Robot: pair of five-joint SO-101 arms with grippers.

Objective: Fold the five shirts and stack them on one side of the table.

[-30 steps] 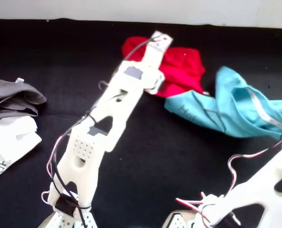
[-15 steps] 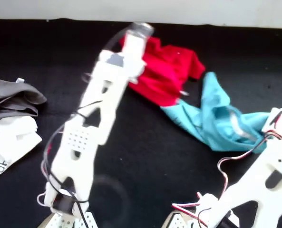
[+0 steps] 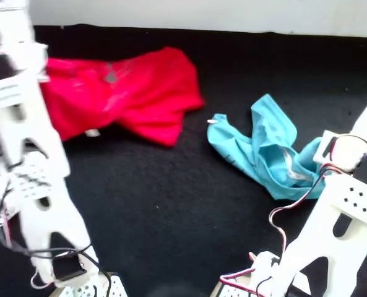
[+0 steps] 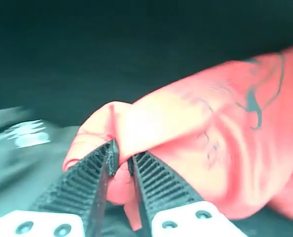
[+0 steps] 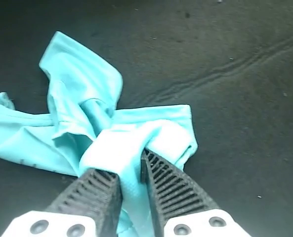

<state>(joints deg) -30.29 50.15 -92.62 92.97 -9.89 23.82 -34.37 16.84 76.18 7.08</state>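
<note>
Two shirts held on the black table (image 3: 164,210), one by each arm.

Nearest in the high view, the left arm (image 3: 28,179) is seen rising along the table's left edge and the right arm (image 3: 341,226) at its right edge. The right gripper (image 5: 131,165) is closed on a fold of the teal shirt (image 5: 82,98), which is bunched on the right half of the table just ahead of that arm. Farther back, the left gripper (image 4: 120,157) is clamped on a rolled edge of the red shirt (image 4: 200,143). This shirt is spread across the left half of the table, and bare black cloth is seen between it and the teal shirt. A pale wall (image 3: 220,12) is seen beyond the table's far edge.
</note>
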